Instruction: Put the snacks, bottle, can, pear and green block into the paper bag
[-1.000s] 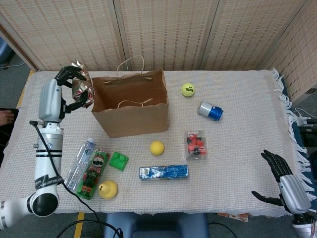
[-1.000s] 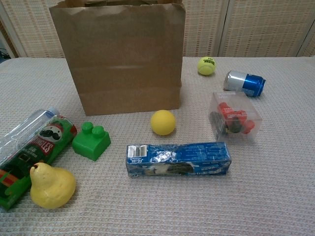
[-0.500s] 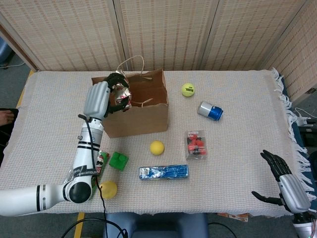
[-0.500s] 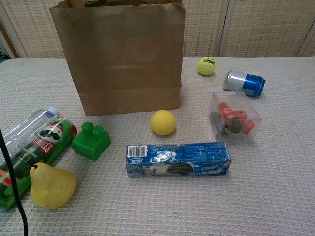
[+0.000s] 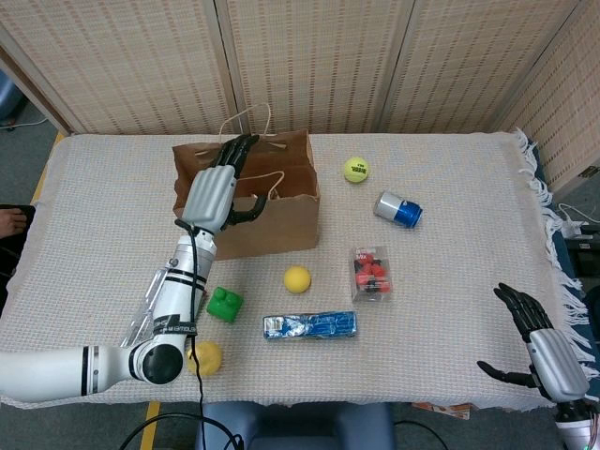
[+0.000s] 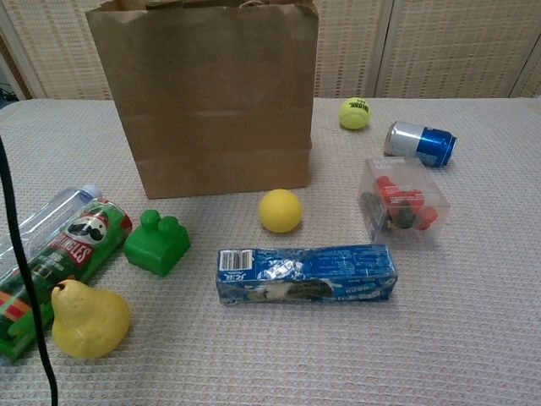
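The brown paper bag [image 5: 253, 225] [image 6: 207, 101] stands upright at the back left. My left hand [image 5: 217, 187] hovers over its open top, fingers stretched out and holding nothing. The green block [image 5: 224, 305] [image 6: 157, 243], yellow pear [image 5: 204, 358] [image 6: 89, 320], clear bottle [image 6: 42, 222] and green Pringles can [image 6: 59, 262] lie at the front left, partly behind my left arm in the head view. A blue snack packet [image 5: 309, 325] [image 6: 306, 275] lies front centre. The blue can [image 5: 397, 210] [image 6: 420, 142] lies to the right. My right hand [image 5: 539, 347] rests open off the front right corner.
A clear box of red snacks [image 5: 372, 273] [image 6: 402, 203] sits right of centre. A yellow ball [image 5: 297, 278] lies in front of the bag and a tennis ball [image 5: 356, 170] behind the can. A black cable [image 6: 21, 271] crosses the chest view's left edge.
My left hand carried a shiny snack bag from the left to over the paper bag and let it go; the snack bag no longer shows. The right hand has not moved.
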Tool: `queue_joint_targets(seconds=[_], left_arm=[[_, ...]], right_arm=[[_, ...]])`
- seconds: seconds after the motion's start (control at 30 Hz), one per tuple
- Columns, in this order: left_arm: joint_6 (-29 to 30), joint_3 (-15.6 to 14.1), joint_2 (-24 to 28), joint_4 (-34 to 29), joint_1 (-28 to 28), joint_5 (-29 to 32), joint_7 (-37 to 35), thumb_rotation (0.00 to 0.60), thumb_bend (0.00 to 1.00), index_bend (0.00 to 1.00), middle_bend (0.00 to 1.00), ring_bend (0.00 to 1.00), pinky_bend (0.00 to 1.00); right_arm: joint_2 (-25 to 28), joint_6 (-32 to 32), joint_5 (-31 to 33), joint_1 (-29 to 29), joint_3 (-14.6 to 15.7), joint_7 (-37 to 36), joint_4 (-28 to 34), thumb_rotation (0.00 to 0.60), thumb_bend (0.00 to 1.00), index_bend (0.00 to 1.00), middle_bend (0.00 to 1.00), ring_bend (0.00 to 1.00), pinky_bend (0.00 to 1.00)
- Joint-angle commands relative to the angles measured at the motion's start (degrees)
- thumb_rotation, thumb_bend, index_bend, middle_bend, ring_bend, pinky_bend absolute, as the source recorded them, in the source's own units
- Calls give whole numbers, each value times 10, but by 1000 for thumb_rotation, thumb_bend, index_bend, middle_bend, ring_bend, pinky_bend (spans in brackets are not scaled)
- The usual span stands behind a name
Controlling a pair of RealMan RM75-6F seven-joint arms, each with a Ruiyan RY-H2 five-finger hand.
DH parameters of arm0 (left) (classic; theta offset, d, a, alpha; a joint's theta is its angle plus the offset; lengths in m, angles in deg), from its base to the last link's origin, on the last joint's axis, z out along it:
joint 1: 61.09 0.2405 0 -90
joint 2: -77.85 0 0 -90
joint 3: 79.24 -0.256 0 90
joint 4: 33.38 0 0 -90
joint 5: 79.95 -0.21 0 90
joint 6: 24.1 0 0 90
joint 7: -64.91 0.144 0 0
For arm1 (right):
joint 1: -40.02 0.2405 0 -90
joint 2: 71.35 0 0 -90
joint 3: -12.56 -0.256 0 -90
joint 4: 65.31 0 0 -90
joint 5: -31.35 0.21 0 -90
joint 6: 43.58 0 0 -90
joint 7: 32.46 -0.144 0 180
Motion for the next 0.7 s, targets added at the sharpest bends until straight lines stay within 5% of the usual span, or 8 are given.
queue_joint_targets(seconds=[0.03,0.2,0.4,0.7], left_arm=[[10,-8,15,-17,17,-20,-13,600,374,65,0,0,201],[34,-37,76,-94,87,-64,-50,600,377,99,0,4,232],[21,-132,209,-181,224,-178,-123,600,376,107,0,4,229],[49,-292,258,-46,389,-419,-296,600,385,134,0,5,229]], right_arm=[[0,0,1,0,0,0,0,600,0,0,0,0,0],[0,1,2,-1,-1,-1,-3,600,0,0,0,0,0],[0,0,-1,-1,2,2,0,600,0,0,0,0,0],[-4,2,-6,-2,3,11,1,600,0,0,0,0,0]])
